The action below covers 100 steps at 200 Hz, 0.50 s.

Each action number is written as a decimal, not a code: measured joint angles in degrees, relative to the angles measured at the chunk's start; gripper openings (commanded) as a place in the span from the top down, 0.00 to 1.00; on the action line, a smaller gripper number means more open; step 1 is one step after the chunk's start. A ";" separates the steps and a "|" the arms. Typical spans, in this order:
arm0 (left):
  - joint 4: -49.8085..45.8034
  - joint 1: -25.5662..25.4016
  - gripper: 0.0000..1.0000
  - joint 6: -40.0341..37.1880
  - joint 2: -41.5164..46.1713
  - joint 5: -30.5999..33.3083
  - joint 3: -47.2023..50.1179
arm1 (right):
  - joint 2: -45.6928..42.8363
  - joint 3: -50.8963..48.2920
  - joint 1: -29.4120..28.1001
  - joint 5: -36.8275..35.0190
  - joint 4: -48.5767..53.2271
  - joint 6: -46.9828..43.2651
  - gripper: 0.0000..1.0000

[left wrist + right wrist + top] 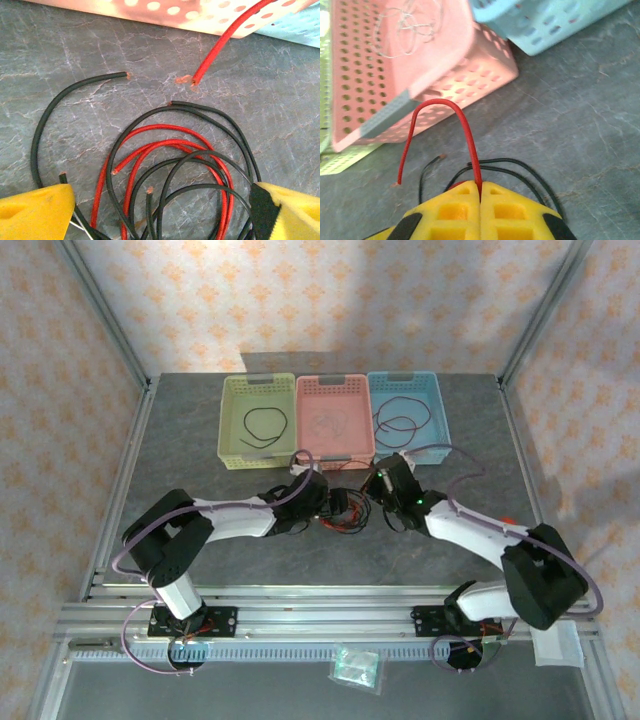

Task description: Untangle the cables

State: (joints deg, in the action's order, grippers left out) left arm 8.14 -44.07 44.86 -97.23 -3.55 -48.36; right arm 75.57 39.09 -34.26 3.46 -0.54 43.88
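On the grey marbled tabletop (190,460), at six o'clock from the pink perforated basket (335,452), the right gripper (481,192) pinches one thin red cable (439,101) of the black-and-red tangle (175,170) (left gripper (162,212) gapes above it), which I'd next draw slowly clear.

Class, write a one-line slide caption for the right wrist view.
Right gripper shut on a red cable arching before the pink basket, black cables lying beyond on the table.

Upper centre, a green basket (250,461), pink basket (335,456) and blue basket (425,452) stand side by side; bottom centre lies perhaps a plastic packet (357,668).
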 measured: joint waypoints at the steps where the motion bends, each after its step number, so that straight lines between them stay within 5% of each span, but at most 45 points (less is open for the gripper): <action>1: -0.02 0.00 0.08 0.00 -0.04 0.00 -0.07 | -0.11 0.00 0.00 0.04 0.00 -0.09 1.00; 100: -5.88 -2.36 0.07 -3.06 -6.34 3.78 -6.93 | -6.40 0.39 0.00 2.08 0.15 -8.33 1.00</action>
State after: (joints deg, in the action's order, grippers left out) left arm 2.26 -46.44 41.80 -103.57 0.23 -55.29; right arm 69.17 39.48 -34.26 5.54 -0.38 35.55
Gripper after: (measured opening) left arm 0.928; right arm 0.044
